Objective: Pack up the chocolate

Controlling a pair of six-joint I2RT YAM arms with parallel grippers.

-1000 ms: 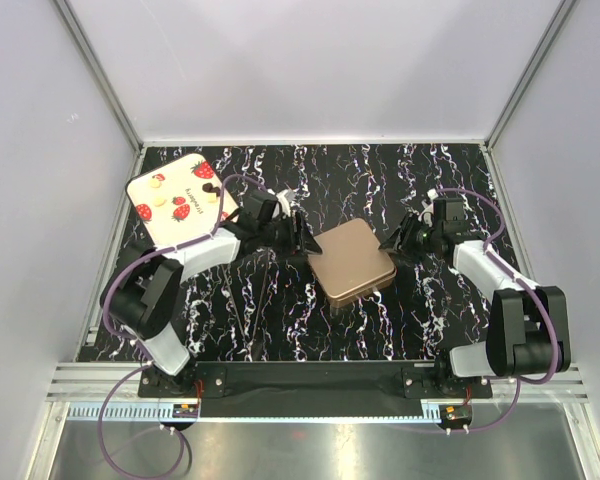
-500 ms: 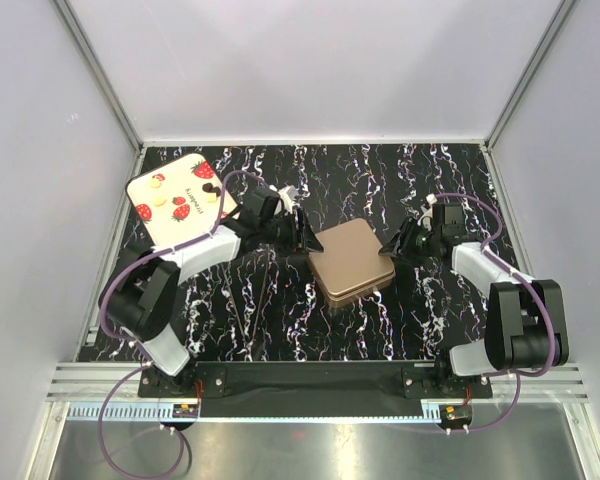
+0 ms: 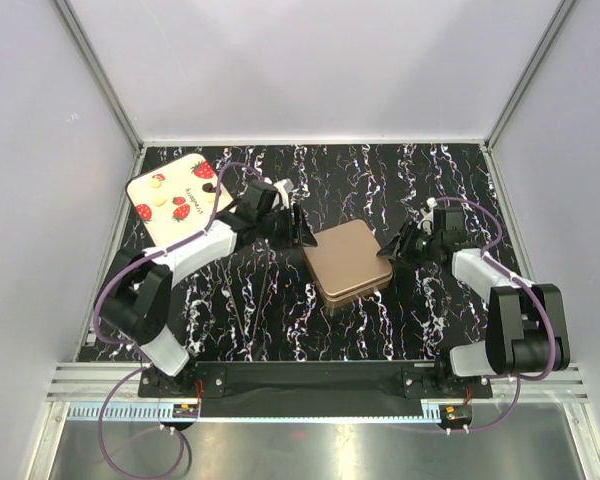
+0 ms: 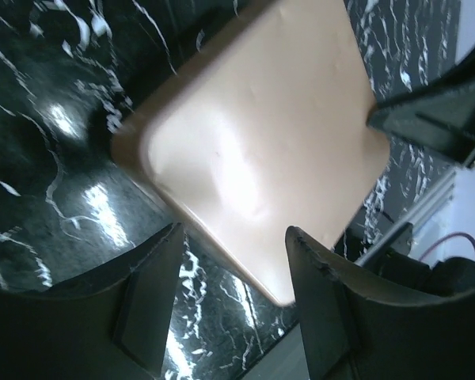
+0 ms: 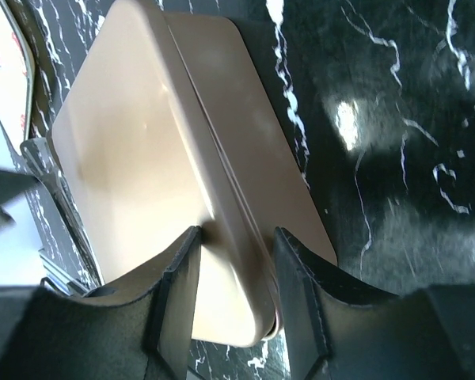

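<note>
The chocolate (image 3: pixel 160 199), small cream and dark pieces, lies on a strawberry-print card (image 3: pixel 143 192) at the back left. A closed tan tin (image 3: pixel 347 262) sits mid-table. My left gripper (image 3: pixel 302 236) is at the tin's left corner. In the left wrist view its jaws (image 4: pixel 233 233) stand apart at the edge of the tin (image 4: pixel 261 134), with table showing between them. My right gripper (image 3: pixel 388 250) is at the tin's right corner. In the right wrist view it (image 5: pixel 231 235) is part open across the rim of the tin (image 5: pixel 134 158), one finger on the lid and one against the base.
The black marbled table (image 3: pixel 400 320) is walled by white panels on three sides. Both arm bases stand on a rail (image 3: pixel 310 380) at the near edge. The card's corner (image 5: pixel 4 55) shows at the top left of the right wrist view.
The tin has shifted slightly left and turned a little. My left gripper moved toward the back along the tin's left corner. The right gripper stayed on the right corner.
</note>
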